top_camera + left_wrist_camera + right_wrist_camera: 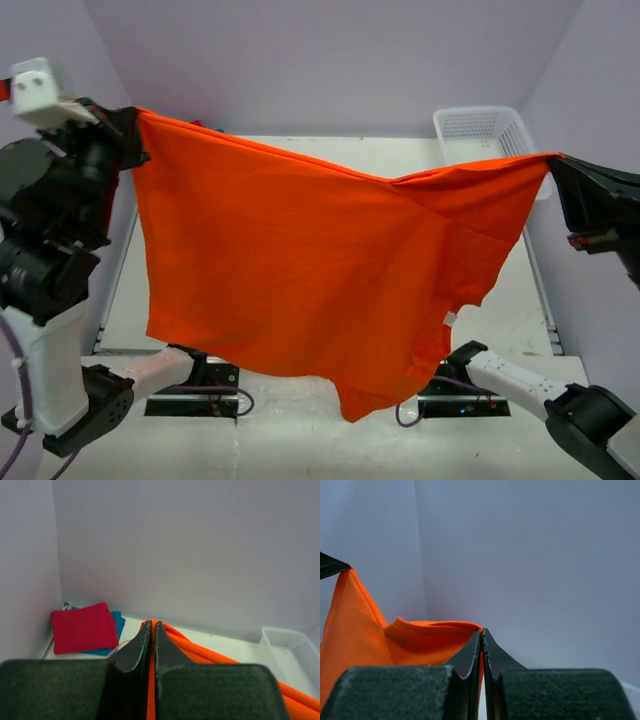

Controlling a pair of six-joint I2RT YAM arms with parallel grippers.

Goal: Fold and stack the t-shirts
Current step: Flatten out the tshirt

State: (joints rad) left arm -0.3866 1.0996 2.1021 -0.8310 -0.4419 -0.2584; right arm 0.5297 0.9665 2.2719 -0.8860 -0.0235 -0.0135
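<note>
Shirt stack, left wrist view only

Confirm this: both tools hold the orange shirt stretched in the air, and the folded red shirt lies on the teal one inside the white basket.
Not in the basket: the left wrist view shows the folded red shirt on the teal shirt in the far left corner, apart from it. The rest holds.

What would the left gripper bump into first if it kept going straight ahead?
Probably the pale purple back wall. The left gripper, shut on the orange shirt, points past the folded red shirt, which lies lower and to its left. Depth is hard to judge.
</note>
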